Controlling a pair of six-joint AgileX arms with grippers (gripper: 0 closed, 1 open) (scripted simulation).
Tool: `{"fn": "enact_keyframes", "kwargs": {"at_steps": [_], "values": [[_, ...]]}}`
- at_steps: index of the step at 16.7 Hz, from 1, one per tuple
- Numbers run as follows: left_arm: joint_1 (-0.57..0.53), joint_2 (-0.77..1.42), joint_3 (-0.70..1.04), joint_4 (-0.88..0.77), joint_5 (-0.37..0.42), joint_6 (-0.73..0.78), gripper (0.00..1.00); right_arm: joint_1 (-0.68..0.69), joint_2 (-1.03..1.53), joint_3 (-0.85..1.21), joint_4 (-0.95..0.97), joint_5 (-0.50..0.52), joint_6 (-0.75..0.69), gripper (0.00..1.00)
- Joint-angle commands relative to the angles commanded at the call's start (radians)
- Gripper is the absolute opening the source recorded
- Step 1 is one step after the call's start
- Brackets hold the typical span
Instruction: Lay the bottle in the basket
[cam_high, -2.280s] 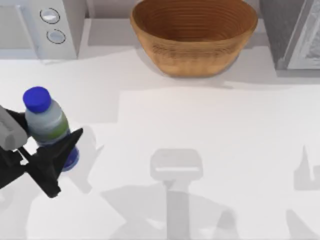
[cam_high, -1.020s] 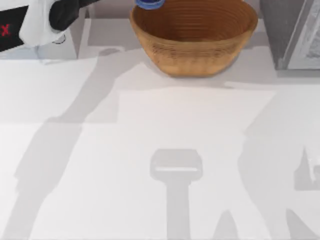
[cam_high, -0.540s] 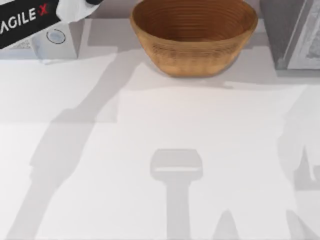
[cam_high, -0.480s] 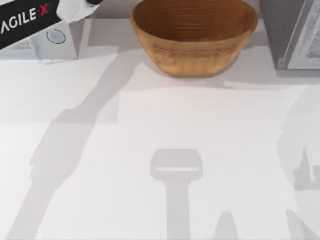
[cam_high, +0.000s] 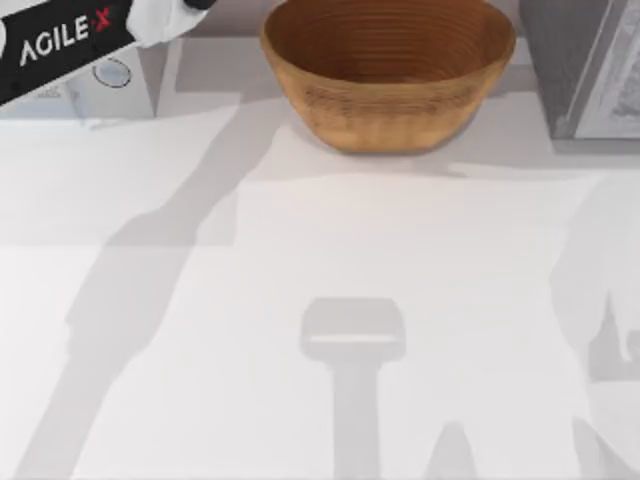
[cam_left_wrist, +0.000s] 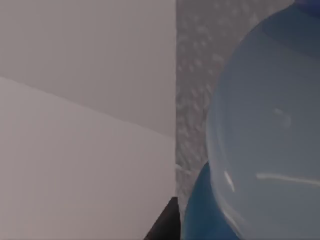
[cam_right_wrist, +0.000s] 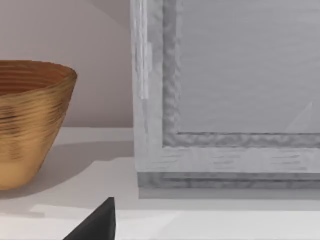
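The tan wicker basket (cam_high: 388, 70) stands at the back middle of the table, and its side (cam_right_wrist: 27, 125) also shows in the right wrist view. The bottle (cam_left_wrist: 265, 130) looms very close in the left wrist view, clear body above a dark blue lower part, with my left gripper (cam_left_wrist: 167, 227) shut on it. In the top view my left arm (cam_high: 70, 40) reaches up past the back left edge, just left of the basket. My right gripper (cam_right_wrist: 95, 225) hangs low at the right, facing the basket's right side.
A white appliance with round dials (cam_high: 112, 72) sits at the back left under my left arm. A grey framed box (cam_high: 590, 70) stands at the back right, close to the basket. Arm shadows lie across the white table (cam_high: 400, 260).
My left arm has swung from the front left up to the back left with the bottle. In the last second it edged right and the bottle stayed out of the top view.
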Motion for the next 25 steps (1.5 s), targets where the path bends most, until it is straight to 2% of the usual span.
{"fn": "enact_keyframes", "kwargs": {"at_steps": [13,17,25], "values": [[-0.031,0.189,0.178,0.008,-0.028,-0.007,0.0,0.0,0.0,0.0,0.0,0.0,0.0,1.0],[-0.032,0.193,0.182,0.009,-0.028,-0.007,0.0,0.0,0.0,0.0,0.0,0.0,0.0,1.0],[-0.032,0.193,0.182,0.009,-0.028,-0.007,0.6,0.0,0.0,0.0,0.0,0.0,0.0,1.0]]}}
